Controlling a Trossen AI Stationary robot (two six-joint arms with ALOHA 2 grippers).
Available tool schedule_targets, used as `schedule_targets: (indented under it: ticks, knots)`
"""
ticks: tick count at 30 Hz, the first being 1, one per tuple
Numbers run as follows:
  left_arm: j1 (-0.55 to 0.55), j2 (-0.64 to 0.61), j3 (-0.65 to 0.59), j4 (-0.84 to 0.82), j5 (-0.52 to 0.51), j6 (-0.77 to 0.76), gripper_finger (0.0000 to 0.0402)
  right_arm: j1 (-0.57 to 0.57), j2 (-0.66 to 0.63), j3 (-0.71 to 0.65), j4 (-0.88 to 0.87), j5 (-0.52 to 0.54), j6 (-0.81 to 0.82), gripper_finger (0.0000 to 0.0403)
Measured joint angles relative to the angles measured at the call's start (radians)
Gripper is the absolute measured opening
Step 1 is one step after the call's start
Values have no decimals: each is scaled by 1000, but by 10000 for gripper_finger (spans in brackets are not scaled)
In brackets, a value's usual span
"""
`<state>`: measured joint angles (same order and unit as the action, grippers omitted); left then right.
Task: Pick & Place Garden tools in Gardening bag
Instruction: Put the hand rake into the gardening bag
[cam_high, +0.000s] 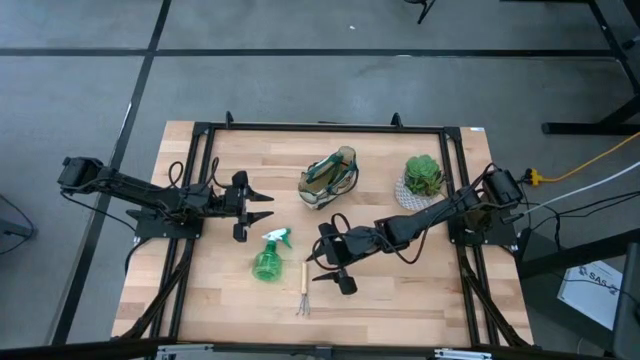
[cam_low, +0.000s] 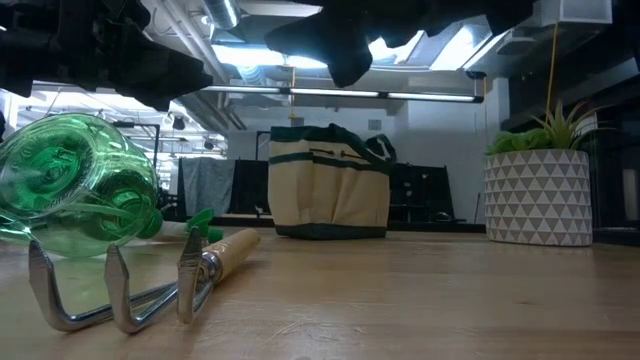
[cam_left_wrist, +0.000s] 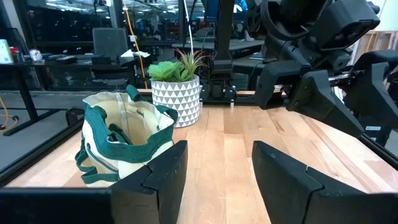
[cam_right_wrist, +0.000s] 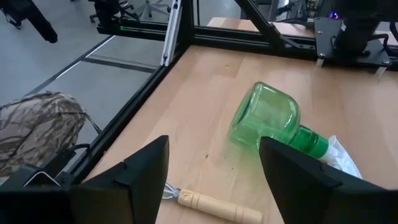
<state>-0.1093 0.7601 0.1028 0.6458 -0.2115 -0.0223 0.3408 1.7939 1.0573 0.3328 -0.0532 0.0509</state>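
Hands first: I see my right hand (cam_high: 333, 262) spread wide with nothing in it, hovering just at 3 o'clock of the rake (cam_high: 303, 288), which lies flat on the counter (cam_high: 400, 290). Beside the rake, at its 10 o'clock, the green spray bottle (cam_high: 268, 258) lies on its side. My left hand (cam_high: 262, 206) is open and empty too, above the counter at 9 o'clock of the bag (cam_high: 330, 178). The bag stands upright near the potted plant (cam_high: 423, 177), which is at its 3 o'clock.

One spray bottle (cam_high: 267, 262), one small rake (cam_high: 304, 290), one gardening bag (cam_high: 330, 178), one potted plant (cam_high: 423, 178), two robot arms
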Motion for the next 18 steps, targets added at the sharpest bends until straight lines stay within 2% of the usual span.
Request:
schedule_targets:
  ticks: [10, 18]
  knots:
    - [0, 0, 0, 0, 0, 0, 176, -10, 24, 7, 14, -3, -33, 252]
    - [0, 0, 0, 0, 0, 0, 177, 1, 175, 163, -83, -59, -33, 252]
